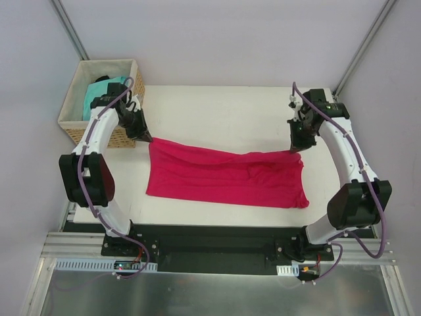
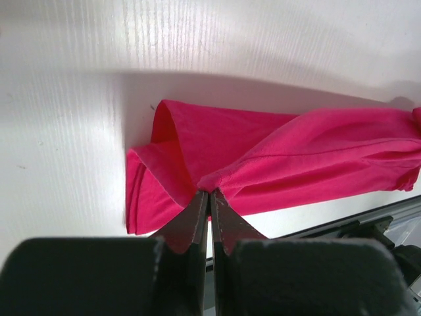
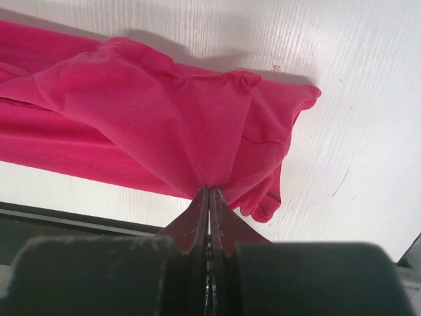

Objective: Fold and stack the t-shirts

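At far left the basket held the turquoise tee. My left fingers pinched the pink tee at its far left corner and my right fingers pinched its far right corner. It lay lengthwise across the worktop, spreading from both grips toward the near edge.

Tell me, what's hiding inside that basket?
A turquoise t-shirt lies in the wicker basket, something dark beside it. The left arm hides part; what lies underneath cannot be seen.
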Action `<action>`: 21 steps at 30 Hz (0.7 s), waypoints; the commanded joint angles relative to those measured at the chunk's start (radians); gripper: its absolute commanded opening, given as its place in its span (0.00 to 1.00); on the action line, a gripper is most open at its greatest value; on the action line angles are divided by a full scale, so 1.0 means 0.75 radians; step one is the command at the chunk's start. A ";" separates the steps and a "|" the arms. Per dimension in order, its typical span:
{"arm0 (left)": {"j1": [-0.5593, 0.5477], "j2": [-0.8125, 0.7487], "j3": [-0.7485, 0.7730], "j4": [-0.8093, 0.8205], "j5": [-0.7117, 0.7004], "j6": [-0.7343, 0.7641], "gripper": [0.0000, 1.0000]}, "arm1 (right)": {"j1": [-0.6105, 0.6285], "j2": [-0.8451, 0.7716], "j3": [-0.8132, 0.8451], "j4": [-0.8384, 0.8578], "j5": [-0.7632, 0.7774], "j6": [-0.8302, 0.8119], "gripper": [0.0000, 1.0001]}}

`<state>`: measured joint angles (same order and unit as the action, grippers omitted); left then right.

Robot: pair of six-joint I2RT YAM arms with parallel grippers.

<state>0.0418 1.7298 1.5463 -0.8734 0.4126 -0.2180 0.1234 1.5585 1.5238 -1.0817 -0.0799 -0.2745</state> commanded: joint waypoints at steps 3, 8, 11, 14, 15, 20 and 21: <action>0.032 -0.136 -0.094 -0.042 0.008 0.039 0.00 | -0.023 -0.114 -0.054 -0.057 0.017 0.031 0.01; 0.034 -0.175 -0.139 -0.052 0.000 0.043 0.00 | -0.025 -0.151 -0.091 -0.083 -0.008 0.039 0.01; 0.036 -0.192 -0.155 -0.067 0.004 0.045 0.00 | -0.023 -0.186 -0.121 -0.106 -0.026 0.041 0.01; 0.032 -0.208 -0.170 -0.077 0.002 0.045 0.00 | -0.023 -0.241 -0.179 -0.122 -0.026 0.051 0.01; 0.034 -0.208 -0.174 -0.089 0.000 0.045 0.00 | -0.023 -0.256 -0.193 -0.124 -0.026 0.059 0.01; 0.042 -0.239 -0.241 -0.155 -0.082 0.017 0.00 | -0.025 -0.345 -0.295 -0.118 -0.047 0.096 0.01; 0.047 -0.255 -0.260 -0.159 -0.092 0.009 0.00 | -0.025 -0.358 -0.313 -0.114 -0.051 0.116 0.01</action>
<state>0.0551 1.6085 1.4048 -0.9268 0.3969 -0.2077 0.1108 1.3552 1.3277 -1.1313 -0.0986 -0.2367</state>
